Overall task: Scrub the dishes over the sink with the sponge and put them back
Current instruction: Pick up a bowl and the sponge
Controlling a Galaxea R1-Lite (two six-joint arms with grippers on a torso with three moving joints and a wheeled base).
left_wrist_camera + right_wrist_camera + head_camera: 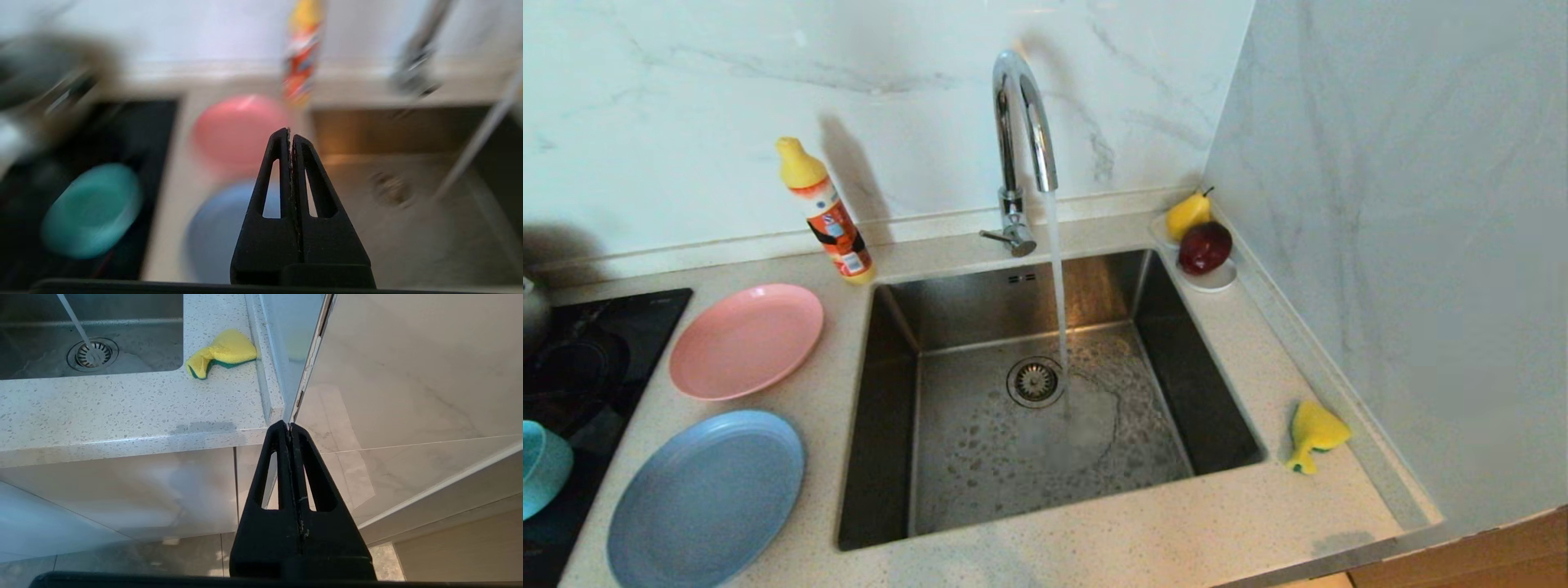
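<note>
White marble-look walls close in a speckled stone counter [1094, 531], and neither arm shows in the head view. Starting at the jaws: the left gripper [291, 134] has its two black fingers pressed flat together with nothing between them, hanging above the near edge of the counter and pointing toward the dishes; the right gripper [289, 426] is likewise pinched shut and empty, parked above counter level in front of the cabinet, out beyond the counter's right corner. Outward from the left jaws lie the light-blue plate [707, 500] nearest, the pink plate [746, 340] behind it, and the teal bowl [541, 467] off to the left on the black cooktop [605, 327]. The sponge [1313, 434] sits crumpled on the counter right of the sink [1045, 392], close against the side wall, well apart from both grippers. Water is running from the chrome tap [1023, 122] into the basin beside the strainer drain [1036, 381]. The orange dish-soap bottle [827, 214] stands upright behind the pink plate. As I judge it, nothing has been scrubbed yet. The risks: closed jaws meeting a flat plate would push it across the smooth counter rather than lift it, perhaps into the bottle; the plates' thin rims lie flush, so a grip may slip; the sponge's spot against the wall leaves little room for the right fingers; and the stream could splash off a tilted plate.
</note>
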